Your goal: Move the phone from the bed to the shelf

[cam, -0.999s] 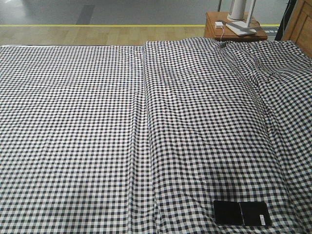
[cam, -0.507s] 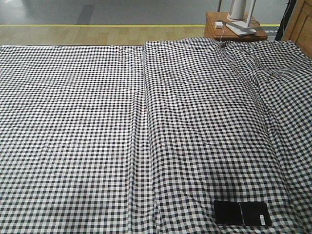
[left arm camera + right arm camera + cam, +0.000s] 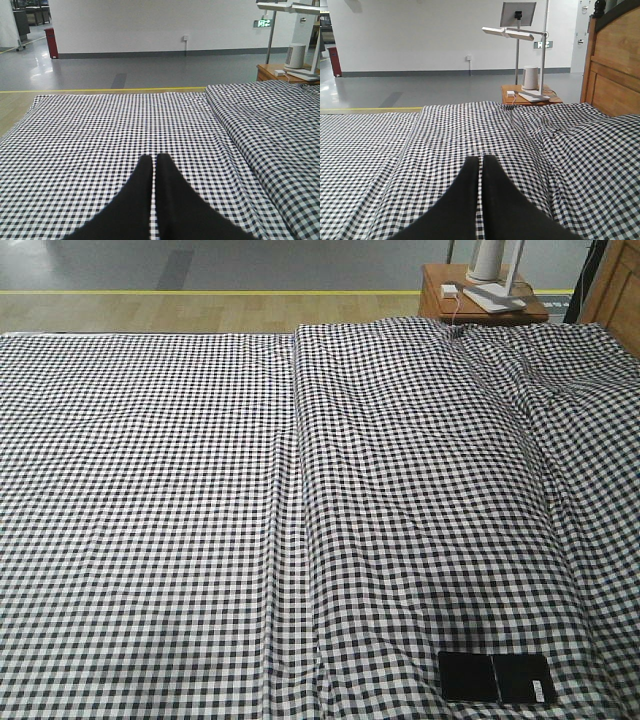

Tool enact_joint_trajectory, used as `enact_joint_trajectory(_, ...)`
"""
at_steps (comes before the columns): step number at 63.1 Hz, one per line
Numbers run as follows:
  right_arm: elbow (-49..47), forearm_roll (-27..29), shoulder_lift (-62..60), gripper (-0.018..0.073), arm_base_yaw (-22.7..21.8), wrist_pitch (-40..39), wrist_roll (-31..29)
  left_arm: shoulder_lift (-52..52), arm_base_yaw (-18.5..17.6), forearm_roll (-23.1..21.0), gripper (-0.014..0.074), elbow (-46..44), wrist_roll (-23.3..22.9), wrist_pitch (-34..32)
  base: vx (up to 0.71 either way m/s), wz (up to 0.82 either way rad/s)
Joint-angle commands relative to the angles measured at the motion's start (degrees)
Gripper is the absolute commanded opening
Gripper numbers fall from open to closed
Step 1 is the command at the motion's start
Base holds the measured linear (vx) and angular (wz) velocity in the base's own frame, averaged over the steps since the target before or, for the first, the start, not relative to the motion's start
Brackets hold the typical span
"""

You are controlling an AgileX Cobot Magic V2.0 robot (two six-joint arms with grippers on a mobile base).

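The phone [image 3: 497,678] lies flat on the bed [image 3: 150,490], well to the right of the lengthwise seam [image 3: 292,490] and close to the near edge of the front view. Bare cloth lies open on every side of it, with shallow wrinkles further right of the seam. It is a glossy black slab with a crease across its middle and a small white mark at its right end. It lies where it lay a second ago, and nothing else on the bed has shifted.

The left gripper [image 3: 154,158] is left of the seam, its dark fingers pressed together with nothing between them. The right gripper [image 3: 481,159] is right of the seam, pinched together the same way and empty. Far right of the seam, past the far edge of the bed, stands a small brown bedside table [image 3: 480,302], with a wooden headboard [image 3: 615,75] beside it.
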Motion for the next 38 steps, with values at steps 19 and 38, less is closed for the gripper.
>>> enact_joint_trajectory(19,0.26,-0.39,-0.72,-0.0005,-0.22,-7.49,0.29,-0.77,-0.20,-0.52,0.0001,-1.22,-0.33,-4.15,0.00,0.00)
enact_joint_trajectory(38,-0.64,-0.39,-0.72,-0.0005,-0.22,-25.35,0.23,-0.77,-0.20,-0.52,0.0001,-1.22,-0.33,-4.15,0.00,0.00)
